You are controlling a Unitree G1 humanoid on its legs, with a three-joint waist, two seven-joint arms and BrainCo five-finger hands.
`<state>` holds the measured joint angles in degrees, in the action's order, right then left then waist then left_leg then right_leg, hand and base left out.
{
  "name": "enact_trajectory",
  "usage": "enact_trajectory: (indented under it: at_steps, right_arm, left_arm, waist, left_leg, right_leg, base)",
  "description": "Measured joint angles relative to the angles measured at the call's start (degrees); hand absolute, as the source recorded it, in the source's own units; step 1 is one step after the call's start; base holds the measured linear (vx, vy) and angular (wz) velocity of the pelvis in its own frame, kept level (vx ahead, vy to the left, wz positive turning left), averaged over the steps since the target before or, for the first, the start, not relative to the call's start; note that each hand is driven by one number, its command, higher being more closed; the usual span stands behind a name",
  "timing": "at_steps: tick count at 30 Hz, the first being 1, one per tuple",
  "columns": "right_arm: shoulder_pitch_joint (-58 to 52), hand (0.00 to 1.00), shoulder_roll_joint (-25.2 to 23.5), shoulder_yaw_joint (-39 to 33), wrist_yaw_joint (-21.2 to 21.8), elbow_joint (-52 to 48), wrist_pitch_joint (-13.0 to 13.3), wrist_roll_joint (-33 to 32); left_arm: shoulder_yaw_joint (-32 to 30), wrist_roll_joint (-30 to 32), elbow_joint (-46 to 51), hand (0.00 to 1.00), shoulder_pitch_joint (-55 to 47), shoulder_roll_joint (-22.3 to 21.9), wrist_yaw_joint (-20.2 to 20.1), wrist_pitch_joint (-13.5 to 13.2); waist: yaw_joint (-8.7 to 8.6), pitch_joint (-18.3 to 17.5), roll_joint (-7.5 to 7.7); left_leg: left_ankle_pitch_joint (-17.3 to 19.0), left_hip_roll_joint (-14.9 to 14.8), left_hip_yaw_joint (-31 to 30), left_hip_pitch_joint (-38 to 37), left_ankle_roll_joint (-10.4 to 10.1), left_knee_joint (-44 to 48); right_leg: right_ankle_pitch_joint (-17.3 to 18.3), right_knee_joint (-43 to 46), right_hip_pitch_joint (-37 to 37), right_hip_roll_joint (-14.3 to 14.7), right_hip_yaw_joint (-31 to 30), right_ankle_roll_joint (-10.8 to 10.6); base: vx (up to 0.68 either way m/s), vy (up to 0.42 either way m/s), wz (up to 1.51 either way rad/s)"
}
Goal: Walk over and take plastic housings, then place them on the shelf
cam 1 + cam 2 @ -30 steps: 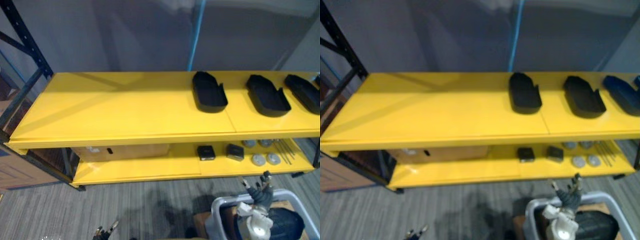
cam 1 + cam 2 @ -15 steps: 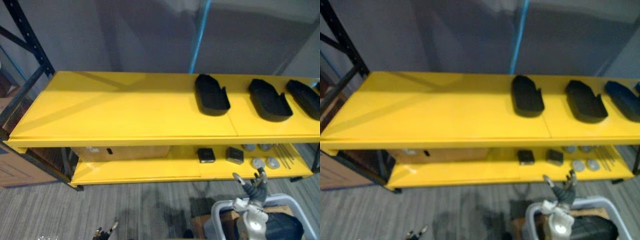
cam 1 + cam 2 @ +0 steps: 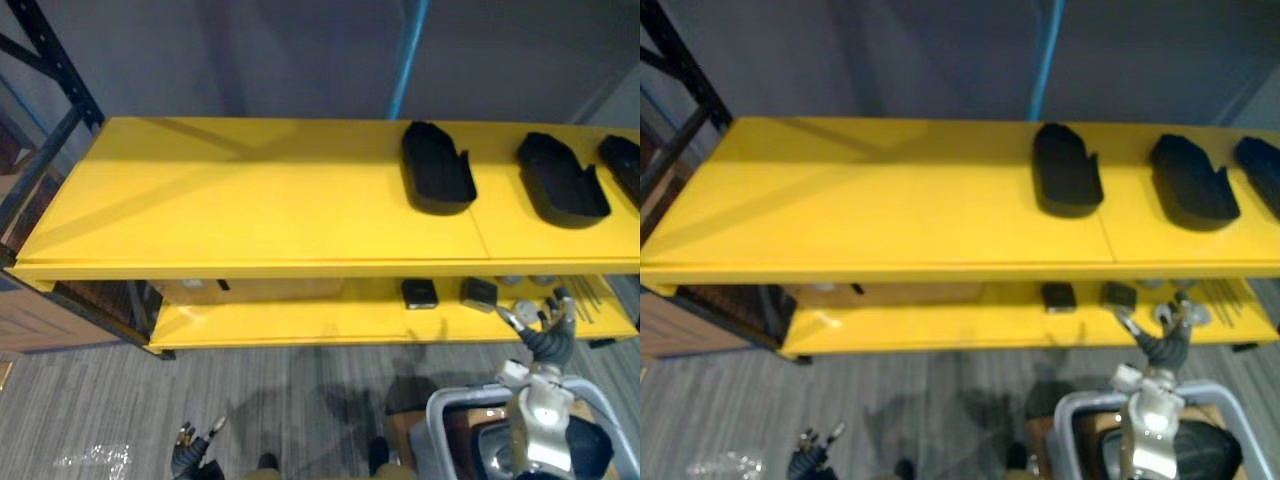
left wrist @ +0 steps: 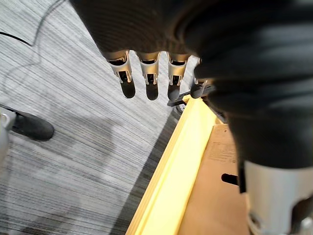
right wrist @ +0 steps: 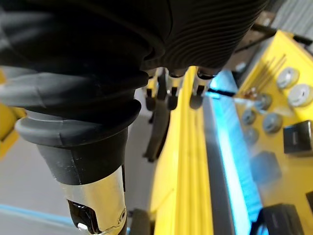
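Plainly, the fingers [image 5: 169,100] of the right hand [image 3: 547,342] stood straight and spread, gripping nothing, held up just past the far rim of a grey bin [image 3: 440,408]. The fingers [image 4: 151,83] of the left hand [image 3: 190,456] hung loose and straight too, empty, low over the floor [image 3: 300,400] at about 8 o'clock from the right hand and well apart from it.

At about 6 o'clock from the right fingers, inside the bin, lay a dark shape [image 3: 588,450]. It was probably a plastic housing, though too little of it showed to give its long axis. The right hand was much the nearer, so the pick looked to be its job: back and down toward 6 o'clock.

Further out, at 12 o'clock, ran the yellow shelf [image 3: 250,200]. Three black plastic housings [image 3: 437,168] lay on its top level toward the right end, side by side and apart, hollow side up. Each long axis ran roughly 12 to 6 o'clock across the shelf's depth, narrower ends toward 12. Bare yellow stretched from the leftmost housing toward 9 o'clock. On the lower level sat small black boxes [image 3: 419,292] and a cardboard box [image 3: 260,290].
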<state>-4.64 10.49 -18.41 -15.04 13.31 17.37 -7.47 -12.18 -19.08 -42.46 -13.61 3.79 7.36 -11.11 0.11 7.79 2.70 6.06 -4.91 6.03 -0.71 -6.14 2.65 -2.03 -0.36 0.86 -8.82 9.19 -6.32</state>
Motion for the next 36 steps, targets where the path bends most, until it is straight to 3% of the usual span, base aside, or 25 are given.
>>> enact_trajectory:
  at_steps: [5,7,9,12,14,16,19,20,22,25,29,31,32,33,34,35,36]
  right_arm:
    - [0.18,0.00,-0.07,0.17,-0.10,0.00,0.00,0.40]
    - [0.47,0.00,-0.09,0.21,0.15,-0.11,0.08,0.44]
    - [0.78,0.00,0.12,0.42,1.27,-1.03,0.28,0.36]
    - [1.57,0.00,1.32,2.30,2.70,-1.53,0.54,0.32]
    - [1.72,0.00,2.42,4.67,3.99,-1.53,0.98,0.24]
    - [2.23,0.00,2.98,5.51,4.75,-1.53,1.32,0.18]
    - [4.40,0.00,4.92,5.29,5.43,-1.62,2.36,0.17]
    - [5.18,0.00,4.94,5.29,5.57,-1.49,2.33,0.34]
    - [5.80,0.00,5.02,6.24,6.19,-1.51,2.34,0.42]
    - [4.78,0.00,4.84,6.94,4.34,-1.54,2.14,0.37]
    - [-0.40,0.00,3.35,6.82,4.30,-6.01,2.51,-1.13]
    - [-3.70,0.00,2.94,4.61,8.55,-12.00,4.40,-3.00]
    - [-3.78,0.00,3.01,3.87,11.09,-13.97,5.44,-4.20]
    - [-2.89,0.00,3.89,3.88,12.77,-15.15,5.95,-4.76]
    - [-1.73,0.00,4.39,4.14,13.38,-15.13,6.28,-4.74]
    - [0.29,0.00,5.02,4.75,13.94,-15.02,6.58,-4.70]
    - [3.19,0.00,5.78,5.99,13.85,-14.67,6.71,-3.73]
  left_arm:
    - [2.02,4.45,0.62,0.00,-0.30,-0.33,-1.61,0.74]
    - [2.31,4.45,0.51,0.00,-0.81,-0.54,-2.16,1.31]
    - [2.29,4.49,0.08,0.00,-2.03,-0.84,-2.88,1.31]
    - [2.24,4.43,-2.15,0.00,-2.34,-1.38,-2.94,1.40]
    - [2.15,4.22,-2.68,0.00,-2.35,-1.80,-2.87,1.26]
    - [2.15,4.21,-3.32,0.00,-2.39,-2.04,-2.71,1.17]
    - [3.34,4.24,-3.43,0.00,-1.74,-2.81,-2.55,1.01]
    - [3.73,4.25,-3.35,0.00,-0.88,-2.17,-2.60,0.48]
    - [3.92,4.52,-3.37,0.00,-0.97,-1.42,-2.48,-0.11]
    - [4.70,11.76,-1.79,0.00,0.70,-1.07,-2.90,-0.43]
    - [6.30,15.19,1.97,0.00,2.20,1.04,-5.77,-0.14]
    - [6.04,15.40,3.18,0.00,2.22,2.09,-5.55,0.28]
    - [5.15,14.79,3.41,0.00,2.05,3.15,-5.29,1.16]
    - [3.04,14.44,2.36,0.00,2.37,3.84,-5.29,2.49]
    - [2.51,14.45,1.66,0.00,2.38,3.55,-5.18,3.14]
    - [1.46,14.47,0.44,0.00,2.32,3.74,-5.05,3.95]
    - [0.92,14.48,-0.65,0.00,2.10,3.85,-4.76,4.75]
  waist:
    - [0.63,0.01,-0.02]
    - [0.64,0.03,-0.05]
    - [0.81,0.53,-0.82]
    - [1.42,1.18,-1.79]
    - [1.77,1.66,-2.22]
    - [2.22,1.97,-2.46]
    - [1.95,0.83,-4.71]
    - [2.47,1.76,-3.71]
    - [2.37,2.10,-3.22]
    - [2.07,2.41,-2.97]
    - [1.75,4.17,-1.54]
    - [0.35,5.58,0.30]
    - [0.35,6.25,1.51]
    - [0.50,6.84,2.42]
    - [0.64,6.88,2.17]
    - [0.96,6.77,1.35]
    - [1.70,6.81,0.79]
  left_leg:
    - [2.01,-0.31,1.38,-0.09,0.10,2.36]
    - [3.94,-0.92,3.27,-0.23,0.08,4.93]
    - [8.32,-2.74,5.71,-0.03,0.06,11.35]
    - [11.39,-3.12,1.93,1.62,2.35,19.31]
    - [12.22,-1.81,-3.88,3.90,3.80,26.89]
    - [13.16,-0.83,-6.36,3.87,4.82,28.49]
    - [17.89,-1.41,-7.45,3.56,2.49,22.53]
    - [17.49,-0.70,-6.95,3.86,2.47,21.34]
    - [17.26,-0.52,-6.50,3.82,2.44,20.98]
    - [17.28,-0.01,-6.94,4.12,2.45,22.25]
    - [20.38,-0.34,-5.63,1.53,3.35,25.36]
    - [21.93,0.21,-2.64,0.39,4.99,27.43]
    - [21.41,0.07,0.17,0.03,6.38,26.88]
    - [20.43,-0.75,5.30,-0.20,7.14,26.15]
    - [19.95,-2.20,7.73,-0.27,7.07,25.81]
    - [19.28,-4.11,10.54,-0.43,6.86,25.30]
    - [18.14,-5.55,13.67,-1.37,6.71,23.71]
  right_leg:
    - [0.37,0.63,0.11,0.20,-1.69,0.59]
    - [0.37,0.79,0.20,0.68,-3.59,0.60]
    - [0.33,1.17,0.33,2.25,-7.31,0.56]
    - [-0.16,1.57,1.40,3.61,-12.48,-0.16]
    - [-0.60,1.93,2.30,4.09,-16.55,-0.55]
    - [-0.90,1.66,2.67,4.47,-18.89,-0.39]
    - [-3.50,-0.68,5.94,5.31,-19.61,-0.51]
    - [-5.50,-0.83,7.23,4.89,-19.27,-0.61]
    - [-6.43,-1.15,7.37,4.53,-16.88,-0.39]
    - [-6.68,0.57,8.41,4.45,-17.17,-0.72]
    - [-7.37,3.95,9.09,6.87,-21.12,-1.00]
    - [-10.57,3.35,9.15,7.53,-20.41,2.44]
    - [-13.78,-1.82,8.56,7.86,-19.50,13.48]
    - [-5.99,-2.88,9.30,7.08,-12.18,20.51]
    - [-2.81,-0.40,10.73,7.01,-8.92,17.08]
    - [-2.05,5.76,12.74,7.24,-3.48,15.74]
    - [-1.38,12.39,13.71,6.51,1.74,16.17]
  base:
    - [0.01,0.015,-0.14]
    - [0.02,0.028,-0.58]
    - [0.01,0.027,-0.88]
    - [-0.03,0.004,-1.06]
    - [-0.07,-0.017,-0.97]
    - [-0.08,0.000,-0.77]
    - [-0.09,0.045,-0.41]
    - [-0.11,0.040,-0.31]
    - [-0.06,0.012,-0.21]
    - [-0.03,0.022,-0.10]
    - [-0.09,0.040,-0.71]
    - [-0.20,0.043,-1.43]
    - [-0.30,0.049,-1.82]
    - [-0.31,0.064,-1.96]
    - [-0.29,0.085,-1.75]
    - [-0.21,0.103,-1.48]
    - [-0.24,0.121,-1.80]
